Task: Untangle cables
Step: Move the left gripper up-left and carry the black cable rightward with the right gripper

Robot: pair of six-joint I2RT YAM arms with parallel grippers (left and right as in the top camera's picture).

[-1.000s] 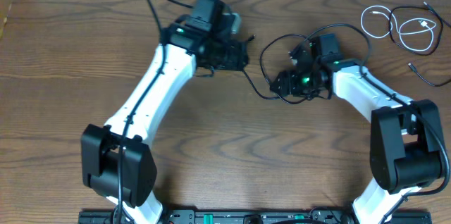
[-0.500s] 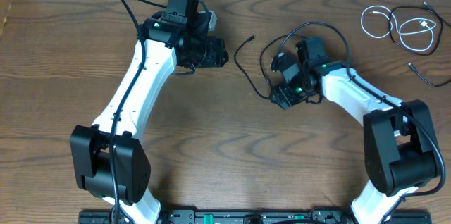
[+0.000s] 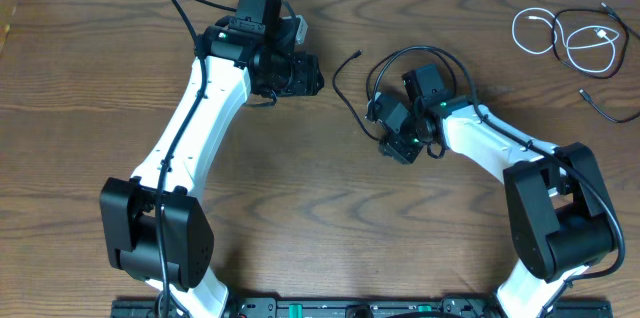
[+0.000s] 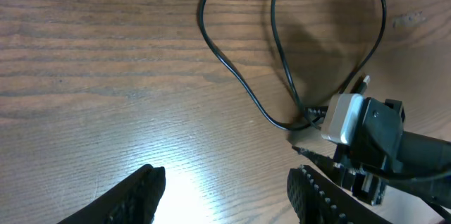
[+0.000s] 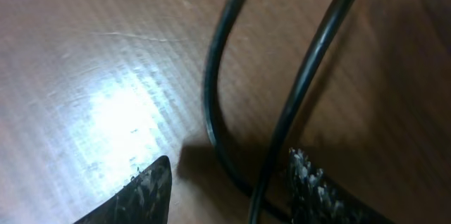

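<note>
Two strands of the black cord (image 5: 211, 97) lie in the gap of the right jaws, which stand apart w/ a fingertip (image 5: 144, 189) on either side & nothing pinched, low over the surface (image 5: 91, 76). Overhead, that cord (image 3: 340, 93) runs from the right jaws up to a free plug end (image 3: 357, 55) near the left jaws. Those stand apart too & empty, over bare wood, the cord (image 4: 232, 76) looping ahead of them. Far right corner, well apart from both arms: the white cord (image 3: 533, 30) in coils, w/ more thin black cord (image 3: 603, 108) crossing & beside it. Handling, as I judge it: the cords are light, limp, prob. smooth-sheathed, so they'll slip thru a loose pinch & drag along the surface rather than lift as one piece. The plugs look like the hard bits that snag in a loop. Best hold, I'd say: a single straight run just behind a plug, not where 2 strands cross. The right jaws straddle 2 at once, so closing here may grab both.
</note>
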